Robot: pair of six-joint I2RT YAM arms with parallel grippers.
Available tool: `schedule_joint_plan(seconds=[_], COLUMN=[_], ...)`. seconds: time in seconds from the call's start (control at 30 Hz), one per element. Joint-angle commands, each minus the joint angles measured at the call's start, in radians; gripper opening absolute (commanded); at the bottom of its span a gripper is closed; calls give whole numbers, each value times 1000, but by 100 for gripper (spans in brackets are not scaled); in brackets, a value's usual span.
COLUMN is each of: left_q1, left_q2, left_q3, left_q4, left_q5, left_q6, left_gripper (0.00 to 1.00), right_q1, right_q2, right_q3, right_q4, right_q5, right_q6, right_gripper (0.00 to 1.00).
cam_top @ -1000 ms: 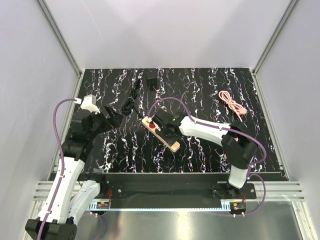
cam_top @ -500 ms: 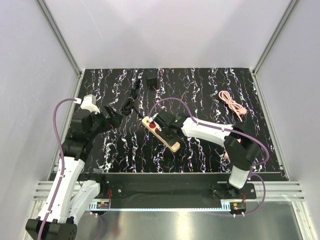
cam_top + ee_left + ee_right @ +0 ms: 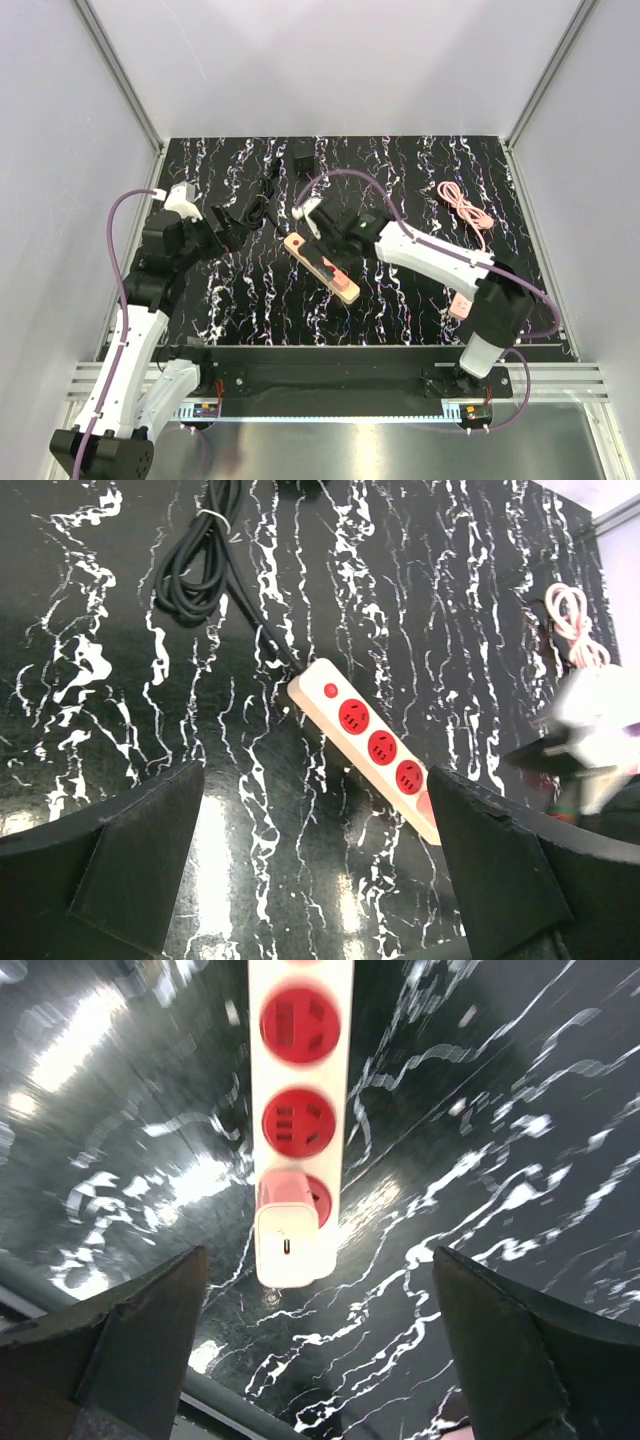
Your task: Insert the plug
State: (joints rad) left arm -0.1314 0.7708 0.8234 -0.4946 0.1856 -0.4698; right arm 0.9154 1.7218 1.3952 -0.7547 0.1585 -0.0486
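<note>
Hovering above the cream power strip (image 3: 318, 263), the right pincer (image 3: 318, 1257) stood with its jaws wide apart, gripping nothing. Below it, a pink plug (image 3: 290, 1245) sat pushed into the strip's end red socket. A black plug (image 3: 303, 158) lay well beyond the pincer, near the far edge of the counter (image 3: 410, 165), and its bundled cord (image 3: 198, 572) lay between the two pincers. The left pincer (image 3: 315, 772), jaws also apart and empty, hung off to the side, facing the strip. A pink cable (image 3: 465, 208) lay well to the right pincer's right.
</note>
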Motion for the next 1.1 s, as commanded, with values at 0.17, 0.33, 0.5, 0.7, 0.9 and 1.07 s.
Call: schedule_joint_plan(seconds=[0.17, 0.33, 0.5, 0.7, 0.9, 1.07], left_q1=[6, 6, 6, 6, 6, 6], left_q2=[4, 42, 128, 139, 154, 170], left_q3=[36, 55, 118, 68, 66, 66], left_q4=[18, 11, 18, 18, 22, 63], left_q5=[20, -11, 25, -35, -55, -14], left_q6=[-4, 5, -39, -35, -21, -38], left_gripper=[99, 99, 99, 99, 99, 99], right_q1=[-205, -266, -319, -394, -451, -454], right_q2=[140, 436, 711, 1001, 1018, 1131], right_q3=[354, 672, 1112, 1406, 1234, 1366], right_q4=[209, 212, 209, 334, 650, 739], right_q5=[256, 202, 145, -46, -195, -321], right_q6=[33, 44, 76, 199, 323, 338], right_gripper=[100, 100, 100, 100, 98, 90])
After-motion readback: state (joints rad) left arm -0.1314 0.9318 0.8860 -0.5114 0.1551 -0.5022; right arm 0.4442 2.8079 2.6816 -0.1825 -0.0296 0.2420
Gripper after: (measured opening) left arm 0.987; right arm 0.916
